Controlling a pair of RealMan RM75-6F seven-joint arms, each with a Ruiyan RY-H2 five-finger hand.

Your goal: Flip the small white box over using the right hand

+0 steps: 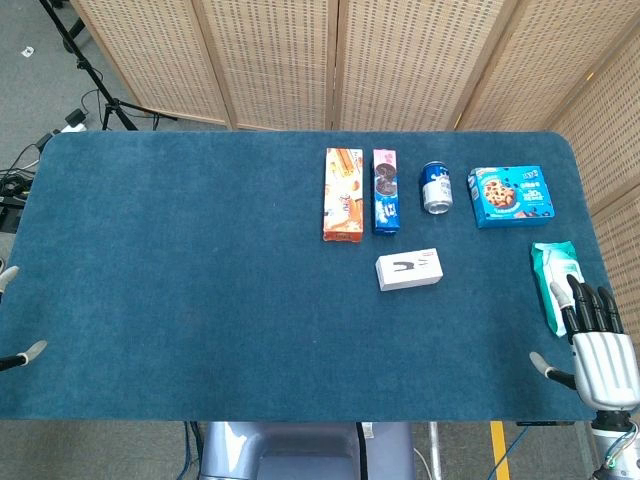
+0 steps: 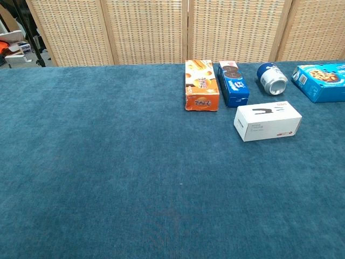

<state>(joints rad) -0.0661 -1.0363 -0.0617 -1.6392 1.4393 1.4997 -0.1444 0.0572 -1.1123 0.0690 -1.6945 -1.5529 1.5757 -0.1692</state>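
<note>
The small white box (image 1: 409, 270) (image 2: 267, 121) lies flat on the blue table, right of centre, its printed top face up. My right hand (image 1: 598, 347) hovers at the table's near right corner, fingers extended and apart, holding nothing, well to the right of and nearer than the box. Only the fingertips of my left hand (image 1: 12, 318) show at the left edge of the head view, spread apart and empty. Neither hand appears in the chest view.
Behind the box lie an orange snack box (image 1: 342, 194) (image 2: 201, 85), a blue cookie pack (image 1: 386, 190) (image 2: 233, 83), a can (image 1: 436, 187) (image 2: 271, 79) on its side and a blue cookie box (image 1: 511, 196) (image 2: 322, 80). A wipes pack (image 1: 556, 278) lies just beyond my right hand. Wicker screens stand behind.
</note>
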